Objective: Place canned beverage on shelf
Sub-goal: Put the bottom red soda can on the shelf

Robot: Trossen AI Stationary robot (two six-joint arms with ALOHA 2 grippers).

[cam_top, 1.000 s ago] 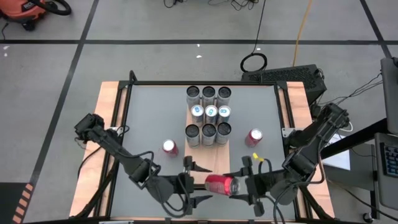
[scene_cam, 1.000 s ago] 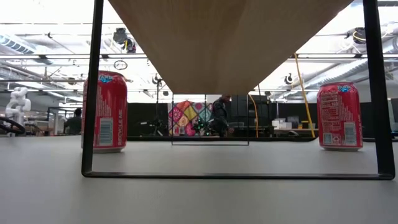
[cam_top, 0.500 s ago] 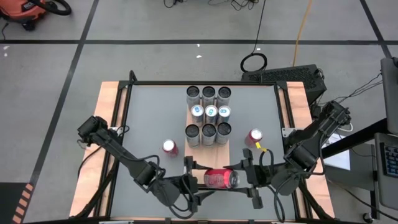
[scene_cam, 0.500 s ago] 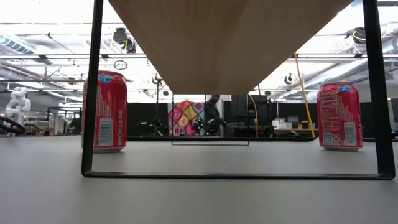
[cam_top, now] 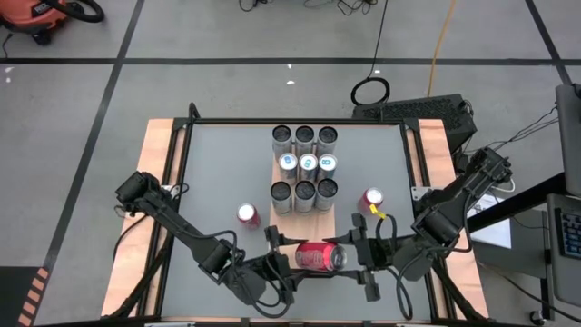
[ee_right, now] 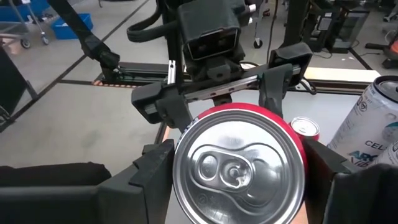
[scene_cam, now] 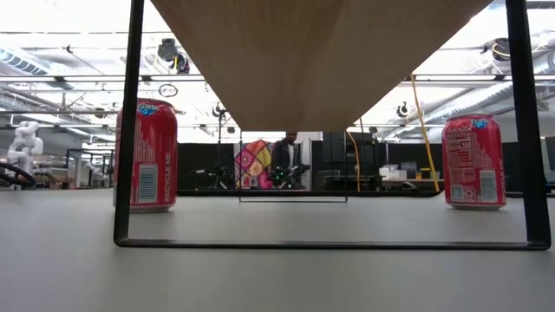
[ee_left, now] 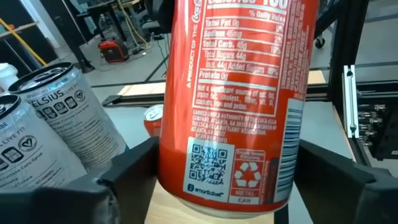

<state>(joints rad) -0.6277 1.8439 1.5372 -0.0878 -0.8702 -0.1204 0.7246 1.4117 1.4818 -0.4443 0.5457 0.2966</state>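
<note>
1. The red can [cam_top: 320,257] lies on its side above the near end of the shelf [cam_top: 318,234], held up between both tools.
2. The right tool [cam_top: 362,263] grips the can's top end.
3. The left tool [cam_top: 283,260] straddles the can's other end, fingers spread and not visibly pressing.
4. Two more red cans stand on the table [cam_top: 218,173].

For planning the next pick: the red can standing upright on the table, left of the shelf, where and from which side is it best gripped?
Probably its round side wall near mid-height, jaws on opposite sides. The upright can stands free on the table, apart from the shelf. Come from its left: silver cans and the held can in the right gripper crowd the other side.
</note>
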